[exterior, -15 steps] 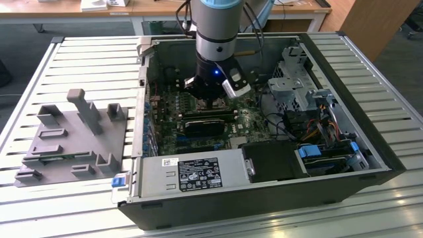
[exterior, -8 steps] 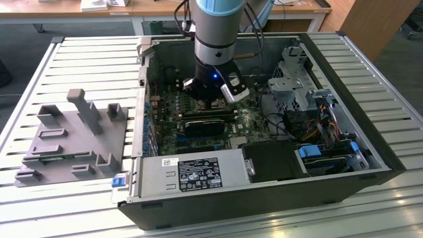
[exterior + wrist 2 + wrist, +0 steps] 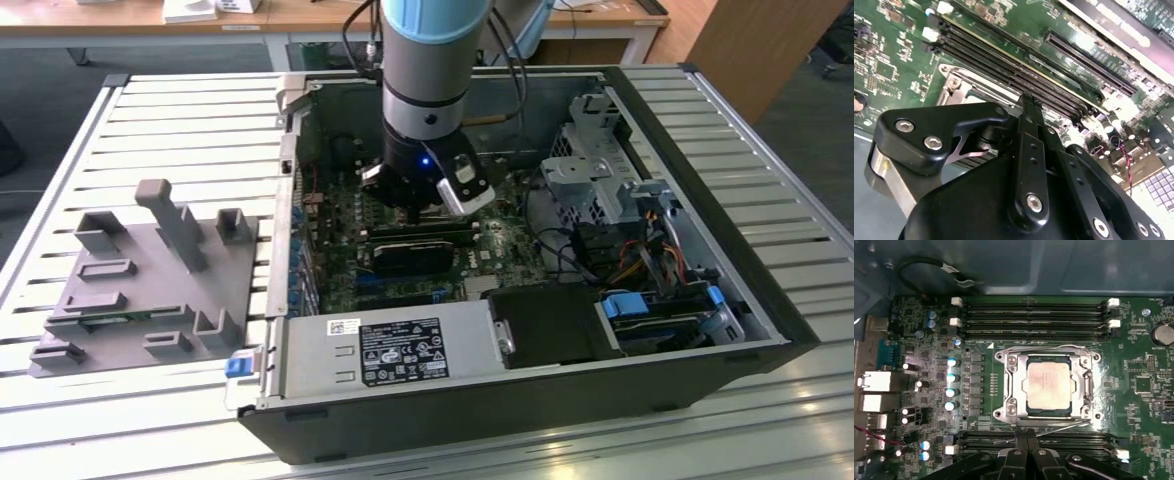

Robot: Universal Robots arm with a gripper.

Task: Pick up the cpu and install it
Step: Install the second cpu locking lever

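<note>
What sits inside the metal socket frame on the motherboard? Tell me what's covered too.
In the first wrist view the cpu lies flat inside the socket frame, silver top up. The socket beneath it is covered by the chip. The gripper is at the frame's edge, its fingers closed together, holding nothing.

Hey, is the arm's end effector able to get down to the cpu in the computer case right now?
Probably yes. The end effector hangs inside the open case close to the cpu, which lies bare in its metal socket frame. Nothing covers its top; the memory slots sit off to the sides.
</note>
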